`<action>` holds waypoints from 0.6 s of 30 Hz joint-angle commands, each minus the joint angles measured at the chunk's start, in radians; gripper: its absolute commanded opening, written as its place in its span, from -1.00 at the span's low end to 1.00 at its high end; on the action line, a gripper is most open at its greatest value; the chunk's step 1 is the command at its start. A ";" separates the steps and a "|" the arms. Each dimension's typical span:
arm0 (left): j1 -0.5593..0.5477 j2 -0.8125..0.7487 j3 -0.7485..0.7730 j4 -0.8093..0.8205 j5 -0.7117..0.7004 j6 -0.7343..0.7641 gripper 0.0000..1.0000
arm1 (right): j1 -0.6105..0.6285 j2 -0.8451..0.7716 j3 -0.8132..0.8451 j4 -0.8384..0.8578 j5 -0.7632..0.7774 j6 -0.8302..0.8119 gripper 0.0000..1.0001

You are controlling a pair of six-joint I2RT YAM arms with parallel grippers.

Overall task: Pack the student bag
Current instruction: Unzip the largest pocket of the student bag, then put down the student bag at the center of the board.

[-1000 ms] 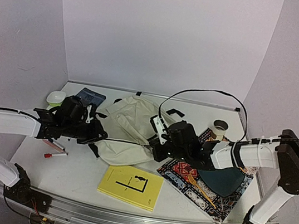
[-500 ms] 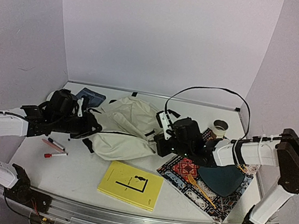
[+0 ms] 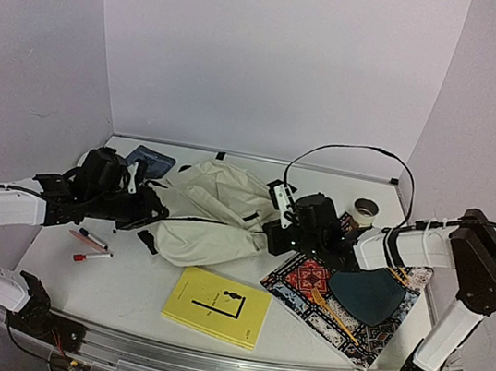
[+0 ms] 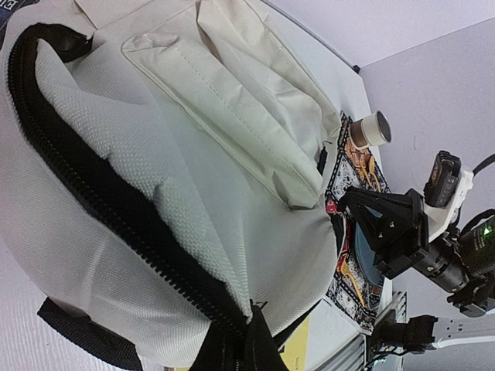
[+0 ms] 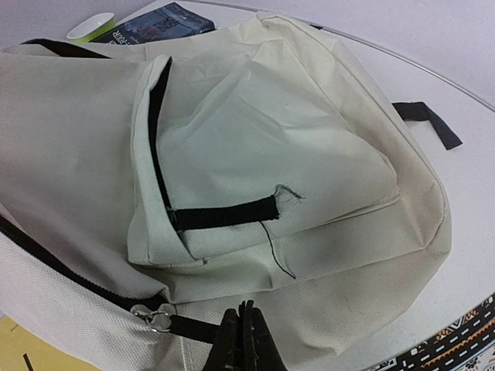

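While the student bag point(image 3: 211, 213) lies mid-surface point(image 3: 130, 289) in the top view, the left end effector point(image 3: 152, 216) and right end effector point(image 3: 270, 236) meet its opposite ends. At the left wrist, pressed-together fingers point(image 4: 224, 349) pinch the bag's black zipper edge point(image 4: 116, 209). At the right wrist, closed fingers point(image 5: 230, 344) pinch a black pull tab point(image 5: 193, 328) beside the zip slider point(image 5: 158, 317).
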State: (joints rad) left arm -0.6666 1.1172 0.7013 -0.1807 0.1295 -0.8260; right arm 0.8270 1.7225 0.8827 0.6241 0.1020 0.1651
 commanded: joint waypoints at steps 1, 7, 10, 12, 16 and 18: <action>0.033 -0.017 0.028 0.016 -0.048 0.035 -1.00 | -0.102 0.043 0.027 -0.127 0.150 -0.003 -1.00; 0.031 0.081 -0.017 0.212 0.085 -0.036 -1.00 | -0.103 0.058 0.103 -0.131 0.022 -0.063 -1.00; 0.015 0.135 -0.028 0.305 0.102 -0.083 -1.00 | -0.102 0.051 0.113 -0.129 -0.072 -0.086 -0.87; 0.007 0.187 -0.012 0.338 0.094 -0.095 -1.00 | -0.101 0.048 0.115 -0.130 -0.120 -0.099 -0.73; -0.019 0.279 0.065 0.352 0.062 -0.098 -1.00 | -0.101 0.006 0.105 -0.136 -0.172 -0.112 -0.46; -0.036 0.317 0.106 0.360 0.052 -0.098 -0.99 | -0.099 -0.024 0.100 -0.147 -0.189 -0.120 -0.27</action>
State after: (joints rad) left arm -0.6712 1.3748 0.6967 0.0663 0.2058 -0.9082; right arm 0.7233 1.7669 0.9676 0.5136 -0.0232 0.0769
